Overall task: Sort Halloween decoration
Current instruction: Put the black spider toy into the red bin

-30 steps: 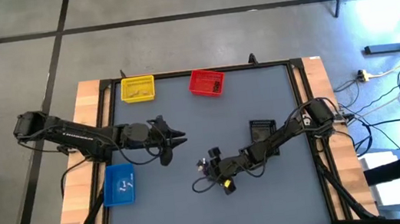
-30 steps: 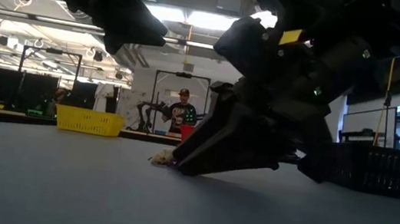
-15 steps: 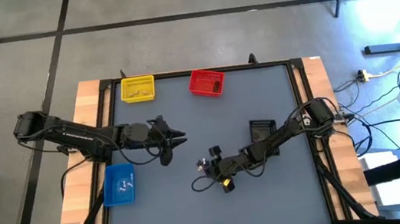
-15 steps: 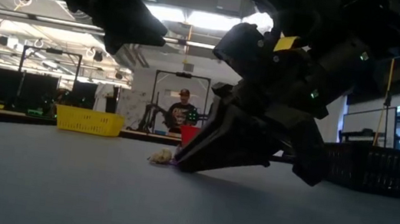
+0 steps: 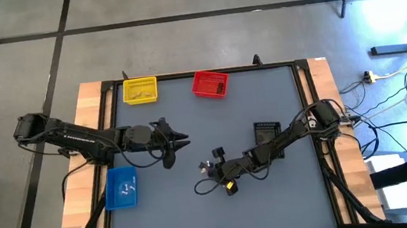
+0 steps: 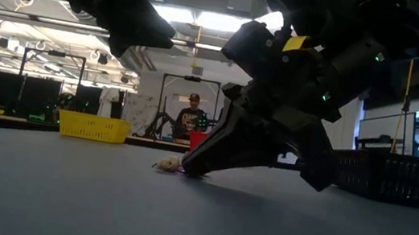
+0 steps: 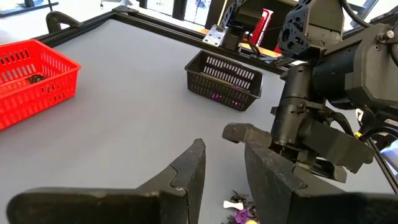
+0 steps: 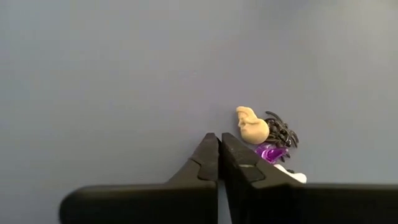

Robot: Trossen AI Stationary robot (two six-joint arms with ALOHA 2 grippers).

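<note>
low on the counter, near its middle, i've got the right hand with its tips down by a small cluster of halloween trinkets. through the right wrist view its fingers are pressed flat together with nothing between them; the trinkets lie just beside the tips: a pale tan piece, a dark stringy one, a purple one and a bit of white. from the low view the cluster rests on the surface at the tip of that hand.

my left hand hangs above the counter, left of centre, fingers parted and holding nothing.

i see the yellow bin and red bin at the far edge, the blue bin near the left side, and the black bin right of centre. beyond the counter a person stands in the room.
</note>
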